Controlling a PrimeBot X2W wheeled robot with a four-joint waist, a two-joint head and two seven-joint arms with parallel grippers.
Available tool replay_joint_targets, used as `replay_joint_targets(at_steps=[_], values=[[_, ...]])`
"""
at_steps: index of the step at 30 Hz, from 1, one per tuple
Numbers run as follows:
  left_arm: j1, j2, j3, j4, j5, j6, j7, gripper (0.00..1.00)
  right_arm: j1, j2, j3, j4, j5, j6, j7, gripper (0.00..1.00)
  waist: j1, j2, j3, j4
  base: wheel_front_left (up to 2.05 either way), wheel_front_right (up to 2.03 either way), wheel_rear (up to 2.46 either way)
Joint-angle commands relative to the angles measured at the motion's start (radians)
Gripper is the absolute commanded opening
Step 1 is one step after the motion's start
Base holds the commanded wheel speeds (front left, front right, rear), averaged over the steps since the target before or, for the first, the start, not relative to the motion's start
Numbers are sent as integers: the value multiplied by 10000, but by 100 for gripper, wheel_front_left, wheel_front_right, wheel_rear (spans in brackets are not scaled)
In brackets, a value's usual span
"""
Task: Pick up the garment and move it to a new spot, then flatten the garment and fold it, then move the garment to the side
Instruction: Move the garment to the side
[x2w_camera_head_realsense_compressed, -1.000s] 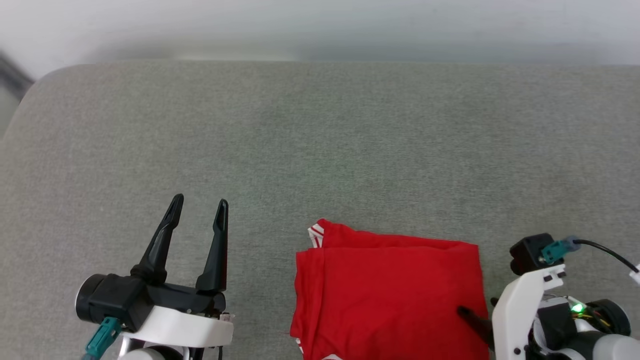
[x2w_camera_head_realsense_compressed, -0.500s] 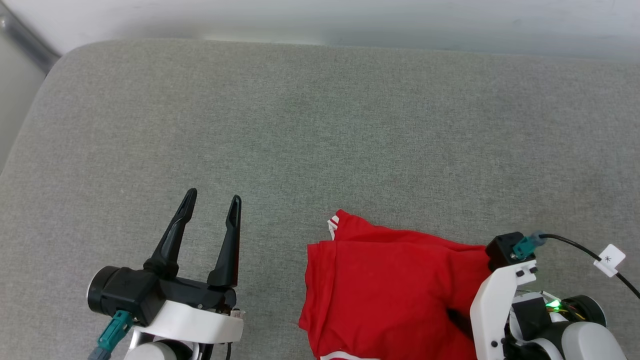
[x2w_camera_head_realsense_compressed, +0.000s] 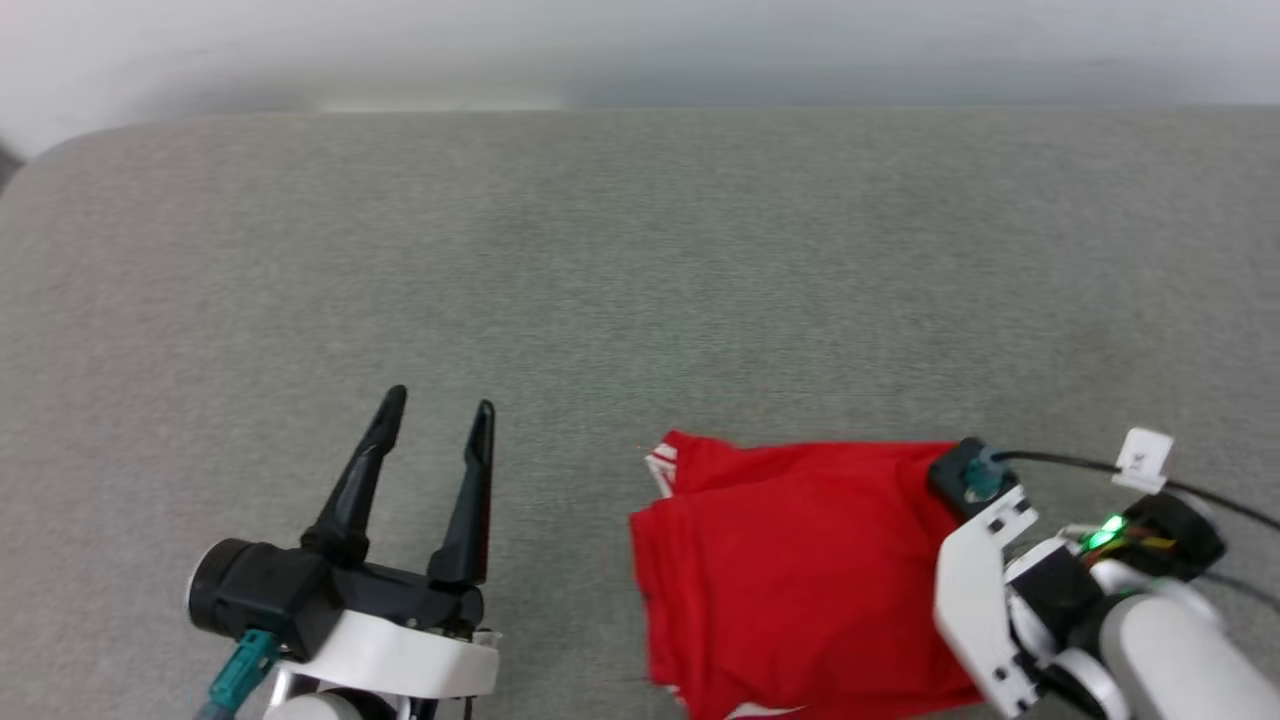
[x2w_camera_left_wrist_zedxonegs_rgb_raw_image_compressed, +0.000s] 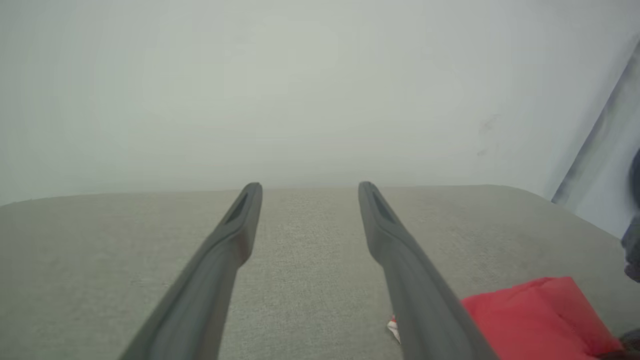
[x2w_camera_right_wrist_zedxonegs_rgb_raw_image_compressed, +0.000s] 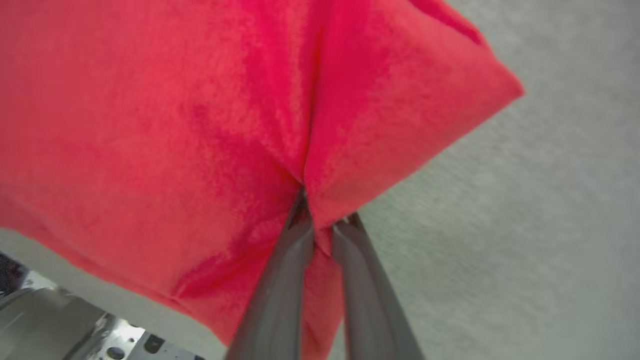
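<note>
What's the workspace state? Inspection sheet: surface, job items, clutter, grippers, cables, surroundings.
surface: grey fabric surface, rounded far-left corner.
job's things: red garment, folded, at near right; striped trim shows at its far-left corner.
clutter: nothing seen.
grippers: left gripper open over bare surface, apart from garment; right gripper shut on a pinch of garment.
cables: black cable with white tag runs off the right wrist.
surroundings: pale wall behind the surface.
</note>
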Motion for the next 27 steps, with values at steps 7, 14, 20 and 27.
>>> replay_joint_targets(at_steps=[7, 14, 20, 27], values=[[-625, 161, -391, -107, 198, -13, -23, 100, -1235, -2228, 804, -505, -107, -10, -15, 0, -1, 0, 751, -1581, 0, 0, 0], [-1831, 875, -1099, -507, 545, -13, -23, 100, -2450, -4060, 639, 23, -369, -11, -914, 0, -1, 0, 2330, -3146, 0, 0, 0], [-2757, 1441, -1551, -752, 766, -13, -23, 100, -2969, -4313, -267, 1356, -611, -13, -2273, 0, -1, 0, 3422, -3535, 0, 0, 0], [-3571, 1888, -1763, -1291, 852, -13, -23, 100, -3497, -4605, -1516, 3290, -1204, -13, -3554, 0, -1, 0, 4371, -3271, 0, 0, 0]])
